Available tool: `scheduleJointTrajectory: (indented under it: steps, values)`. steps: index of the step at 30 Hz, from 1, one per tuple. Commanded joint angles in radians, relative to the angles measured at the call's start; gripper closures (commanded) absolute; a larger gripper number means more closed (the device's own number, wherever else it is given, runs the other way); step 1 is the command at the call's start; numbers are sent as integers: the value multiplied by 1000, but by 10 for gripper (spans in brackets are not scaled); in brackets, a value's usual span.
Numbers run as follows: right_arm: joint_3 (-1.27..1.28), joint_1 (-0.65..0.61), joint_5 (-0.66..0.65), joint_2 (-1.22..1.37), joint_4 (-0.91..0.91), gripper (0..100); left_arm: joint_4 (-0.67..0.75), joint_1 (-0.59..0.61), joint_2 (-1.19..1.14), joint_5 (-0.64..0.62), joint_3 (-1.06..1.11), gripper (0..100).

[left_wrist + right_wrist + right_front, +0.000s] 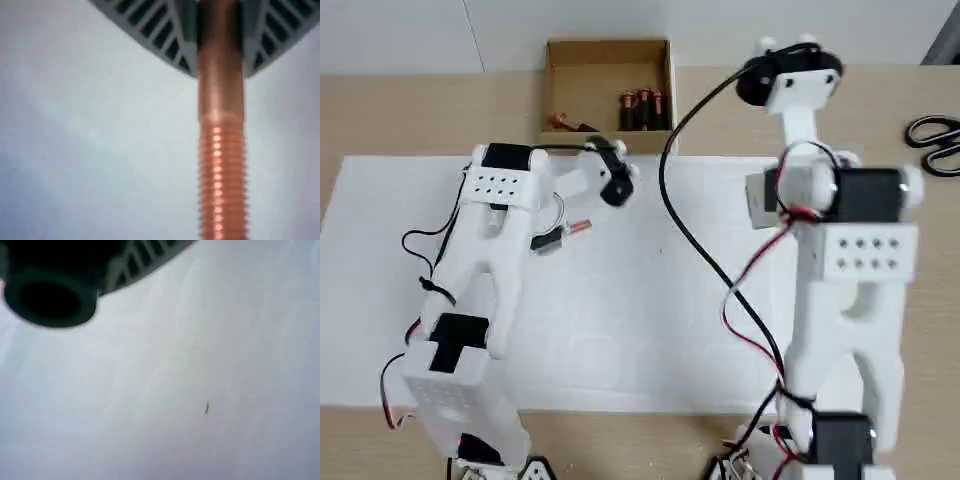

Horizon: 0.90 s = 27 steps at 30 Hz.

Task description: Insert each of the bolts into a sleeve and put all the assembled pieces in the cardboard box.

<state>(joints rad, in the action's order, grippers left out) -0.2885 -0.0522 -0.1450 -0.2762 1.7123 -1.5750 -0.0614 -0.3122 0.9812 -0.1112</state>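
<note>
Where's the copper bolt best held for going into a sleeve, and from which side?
By the smooth shank, coming from the unthreaded end, as the left pincer holds the copper bolt: its long threaded end then sticks out free.

Bright, even light; faint shadows on the white flat sheet (640, 320). Glints dot the copper-coloured threaded metal bolt (220, 175) toward six o'clock.

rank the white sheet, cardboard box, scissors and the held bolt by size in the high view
1. white sheet
2. cardboard box
3. scissors, cut off by the picture's edge, so their full size is unsure
4. bolt, only partly showing
</note>
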Motion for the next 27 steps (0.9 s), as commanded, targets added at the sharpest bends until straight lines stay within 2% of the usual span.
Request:
scheduleJointTrajectory:
  steps: [1, 7, 9, 11, 16, 22, 25, 27]
  values:
    - [-52, 27, -12, -90, 5, 995, -37, -40, 2, 186, -47, 995]
    - [-49, 61, -12, -150, 10, 995, -31, -107, -3, 397, -44, 995]
    - [-48, 61, -12, -162, 12, 995, 12, -114, -26, 433, -50, 992]
    - [-46, 61, -12, -171, 13, 995, 86, -114, -64, 388, -56, 987]
    - [-46, 61, -12, -173, 13, 995, 186, -95, -138, 236, -59, 866]
    - [-46, 56, -12, -165, 12, 995, 207, -68, -138, 135, -119, 863]
    - [-46, 56, -12, -165, 12, 995, 207, -64, -132, 28, -166, 863]
    - [-46, 56, -12, -165, 10, 995, 196, -64, -107, -92, -203, 863]
